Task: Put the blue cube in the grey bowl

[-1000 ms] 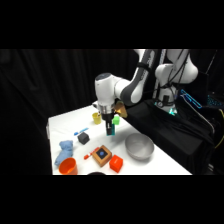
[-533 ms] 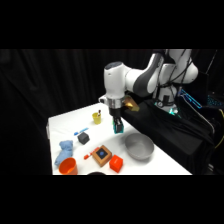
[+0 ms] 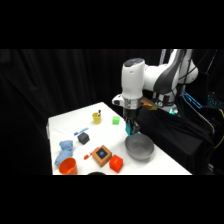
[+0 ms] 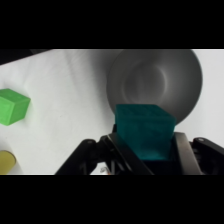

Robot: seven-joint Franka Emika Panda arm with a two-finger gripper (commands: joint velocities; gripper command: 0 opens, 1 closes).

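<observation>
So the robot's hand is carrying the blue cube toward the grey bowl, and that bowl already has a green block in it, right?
Not quite. The hand does hold the blue cube near the grey bowl, but the wrist view shows the bowl has nothing in it. The green block sits on the table, apart from the bowl.

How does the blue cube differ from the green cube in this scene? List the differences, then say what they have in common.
1. Colour: the blue cube is teal; the green cube is bright green.
2. State: the blue cube is held in the end effector; the green cube lies free on the table.
3. Place: the blue cube hangs at the rim of the grey bowl; the green cube sits apart from it.

Both are small plain cubes.
</observation>
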